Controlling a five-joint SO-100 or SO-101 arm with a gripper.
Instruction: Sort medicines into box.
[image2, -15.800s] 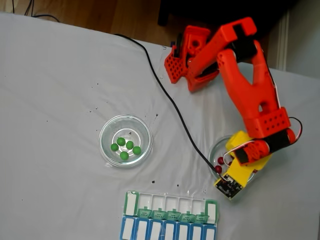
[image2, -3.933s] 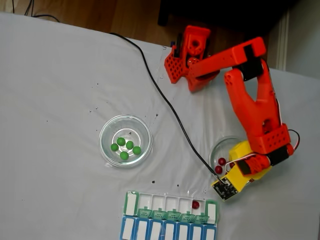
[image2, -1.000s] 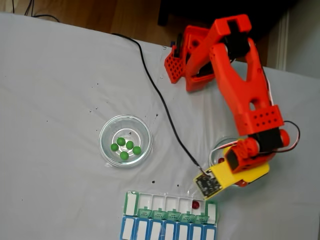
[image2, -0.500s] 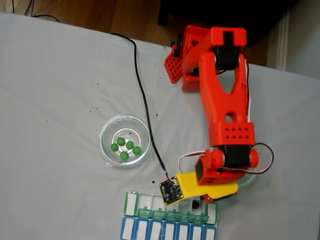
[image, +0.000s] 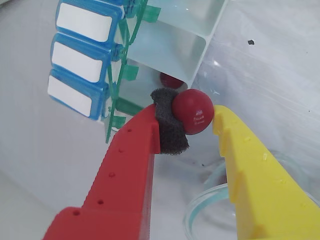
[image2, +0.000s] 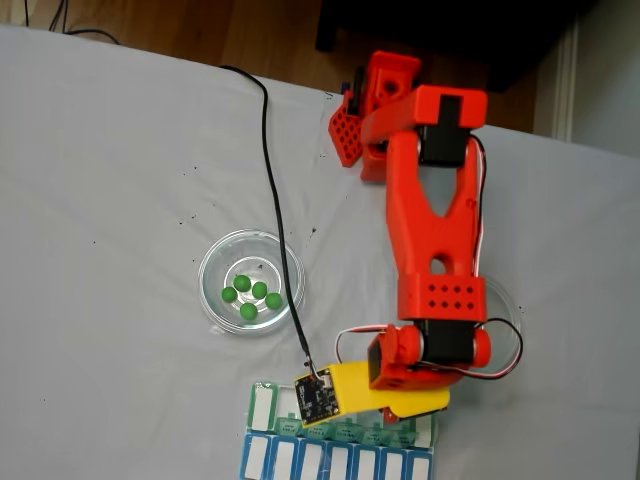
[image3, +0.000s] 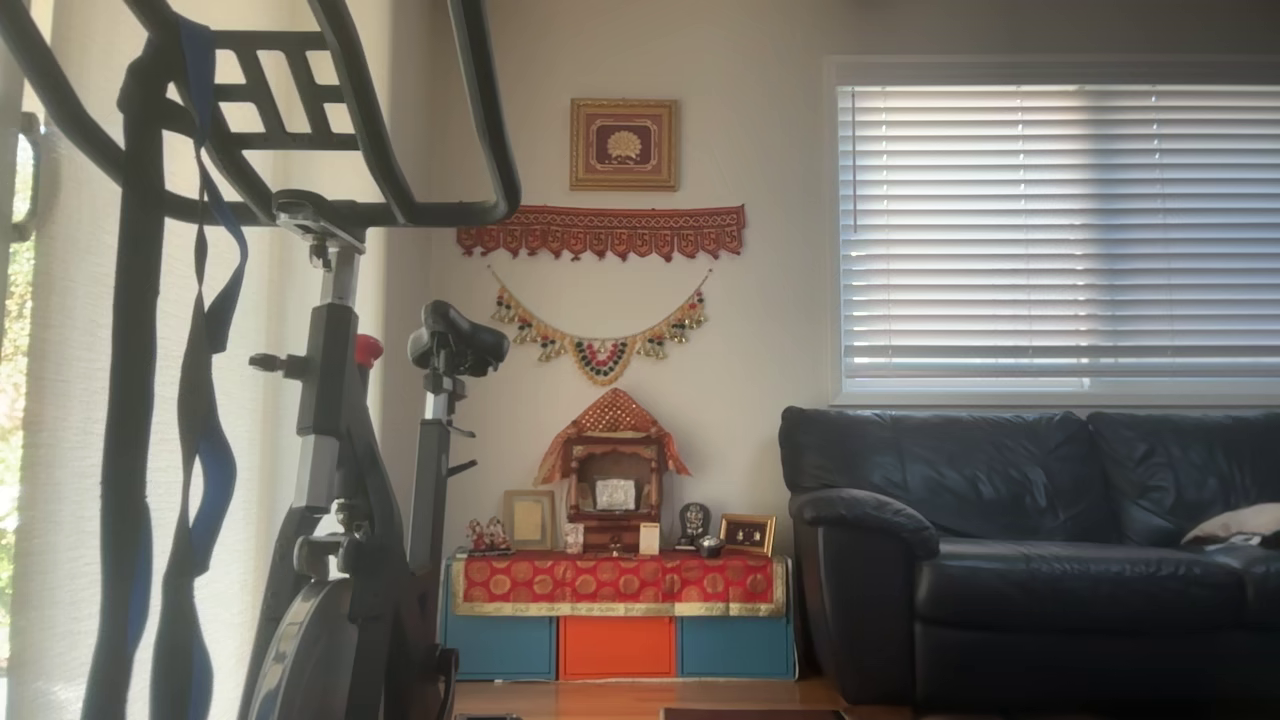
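In the fixed view, lots of bare white surface (image2: 110, 200) lies on the left. Next comes a clear glass dish (image2: 251, 281) w/ five green balls (image2: 251, 298) in it, well apart from the box. A black cable (image2: 275, 200) runs down past the dish's right rim to the arm.

The box (image2: 262, 405) sits at the bottom edge, green row on top, blue row (image2: 300, 460) touching it below. The orange arm (image2: 432, 230) reaches down from the top and covers the right part of the green row.

In the wrist view, the claw (image: 192, 117) is nearly closed & pinches one red ball (image: 193, 111) btwn a black foam pad (image: 169, 125) and the yellow finger (image: 250, 170). The ball hangs by the box's open end. Another red ball (image: 170, 80) already lies inside a compartment. A glass rim (image: 210, 210) curves below.
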